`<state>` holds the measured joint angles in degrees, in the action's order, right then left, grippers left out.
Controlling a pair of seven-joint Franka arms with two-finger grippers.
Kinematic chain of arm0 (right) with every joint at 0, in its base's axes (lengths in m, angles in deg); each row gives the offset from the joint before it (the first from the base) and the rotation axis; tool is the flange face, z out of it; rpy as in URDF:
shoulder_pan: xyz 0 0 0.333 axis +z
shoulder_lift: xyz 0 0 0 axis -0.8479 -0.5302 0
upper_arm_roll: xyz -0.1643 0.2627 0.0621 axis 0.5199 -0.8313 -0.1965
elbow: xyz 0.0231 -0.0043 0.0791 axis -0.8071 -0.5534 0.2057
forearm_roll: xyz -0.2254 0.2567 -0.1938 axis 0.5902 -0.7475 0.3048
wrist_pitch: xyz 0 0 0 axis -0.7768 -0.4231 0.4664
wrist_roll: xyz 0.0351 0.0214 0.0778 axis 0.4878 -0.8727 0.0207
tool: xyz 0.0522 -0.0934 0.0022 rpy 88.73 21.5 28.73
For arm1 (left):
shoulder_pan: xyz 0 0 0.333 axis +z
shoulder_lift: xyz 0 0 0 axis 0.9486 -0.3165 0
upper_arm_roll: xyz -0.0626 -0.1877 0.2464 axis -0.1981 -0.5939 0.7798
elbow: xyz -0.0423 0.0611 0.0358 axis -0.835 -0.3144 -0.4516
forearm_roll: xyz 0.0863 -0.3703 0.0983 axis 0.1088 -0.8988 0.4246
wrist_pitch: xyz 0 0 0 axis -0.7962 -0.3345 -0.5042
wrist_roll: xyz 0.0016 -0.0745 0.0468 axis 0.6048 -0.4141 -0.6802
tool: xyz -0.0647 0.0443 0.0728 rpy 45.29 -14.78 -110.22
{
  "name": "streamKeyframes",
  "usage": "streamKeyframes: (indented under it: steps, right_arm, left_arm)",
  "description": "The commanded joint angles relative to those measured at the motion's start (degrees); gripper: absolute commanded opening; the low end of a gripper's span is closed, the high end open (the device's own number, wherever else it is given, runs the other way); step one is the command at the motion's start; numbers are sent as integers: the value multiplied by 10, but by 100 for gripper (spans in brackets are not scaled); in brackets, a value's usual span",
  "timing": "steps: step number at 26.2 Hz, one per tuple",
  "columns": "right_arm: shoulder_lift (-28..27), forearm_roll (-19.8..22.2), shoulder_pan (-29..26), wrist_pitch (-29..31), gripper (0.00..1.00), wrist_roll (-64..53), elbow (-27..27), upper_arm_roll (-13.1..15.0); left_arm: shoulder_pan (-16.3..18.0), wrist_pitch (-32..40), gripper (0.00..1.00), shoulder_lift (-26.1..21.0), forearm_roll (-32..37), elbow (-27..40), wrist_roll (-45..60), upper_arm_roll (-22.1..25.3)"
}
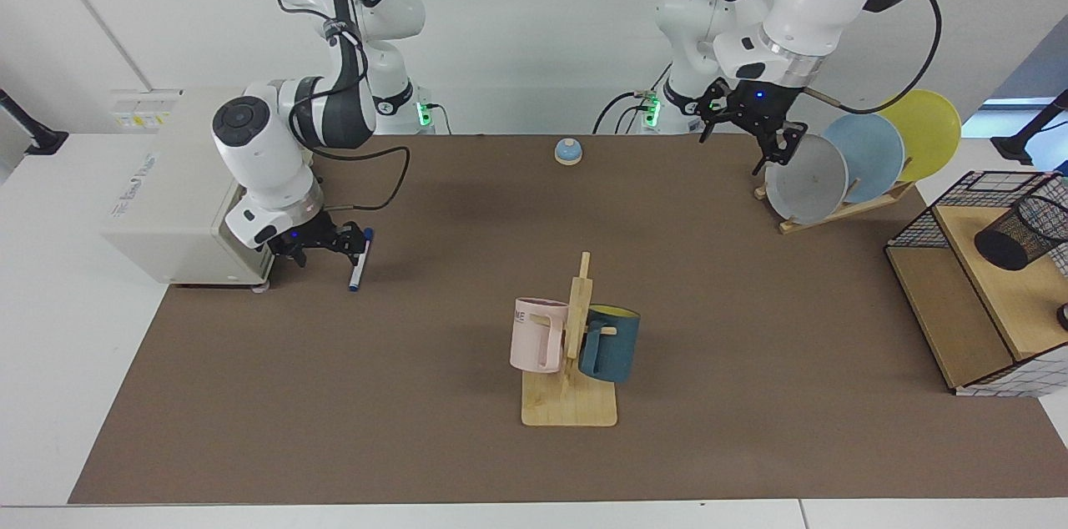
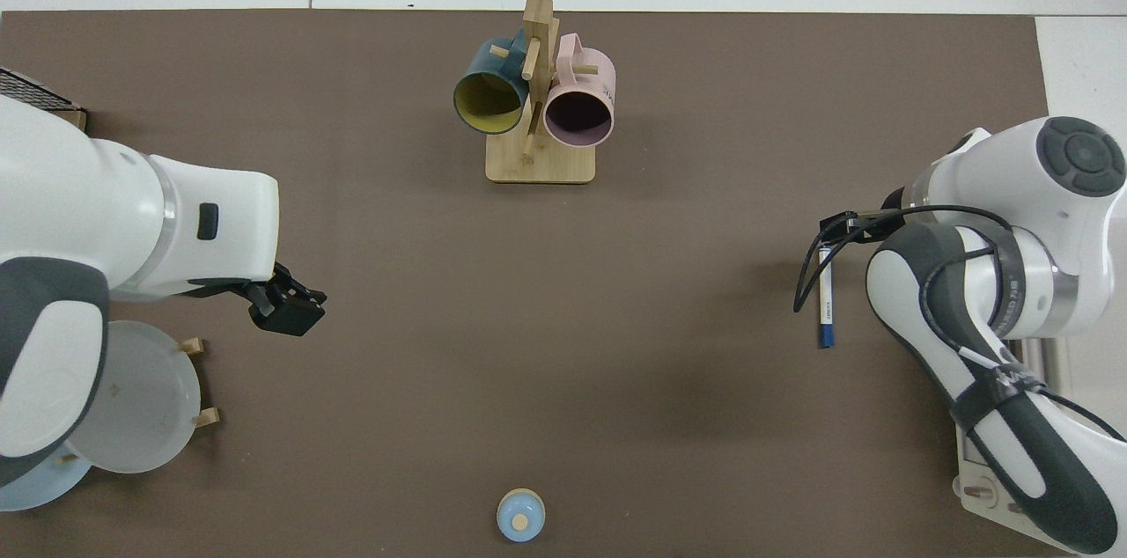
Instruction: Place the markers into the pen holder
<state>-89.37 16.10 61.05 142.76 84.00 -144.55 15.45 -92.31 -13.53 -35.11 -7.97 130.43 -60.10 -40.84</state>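
The marker (image 1: 359,264) is lying flat on the brown mat of the table (image 1: 467,462), just beside the white toaster oven (image 1: 167,204), its blue tip toward the camera in the facing view. The right claw (image 1: 321,244) is sitting low at the marker's capped end; it is spread there. The pen holder (image 1: 1020,234) is resting tilted on the wooden shelf (image 1: 959,320) inside the wire-grid basket frame (image 1: 926,220), well apart from the marker; its contents cannot be made out. The left claw (image 1: 755,128) is hanging released above the mat just beside the grey plate (image 1: 805,178) in the plate rack. The pink mug (image 2: 578,105) and teal mug (image 2: 489,91) are hanging on the wooden mug stand (image 1: 570,408).
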Motion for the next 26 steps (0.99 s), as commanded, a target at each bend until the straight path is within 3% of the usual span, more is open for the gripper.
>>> streamKeyframes:
  steps: [1, 6, 15, 20, 26]
  right_arm:
    - [4, 0, 2, 41, 100, 34, -40, -4]
    - [-23, 1, 5, 48, 100, 51, -44, -4]
    - [-38, 1, 4, 71, 100, 49, -51, -4]
    - [-44, 0, 4, 71, 99, 51, -51, -3]
    - [-49, 1, 4, 71, 84, 47, -52, -3]
  left_arm:
    - [-8, -5, 100, 12, 6, 10, -75, -18]
    - [-8, -5, 100, 14, 14, 10, -100, -30]
    - [-8, -5, 100, 17, 38, 10, -102, -119]
    - [-12, -16, 100, 15, 37, 10, -148, -124]
    - [-19, -25, 100, 13, 37, 11, -189, -132]
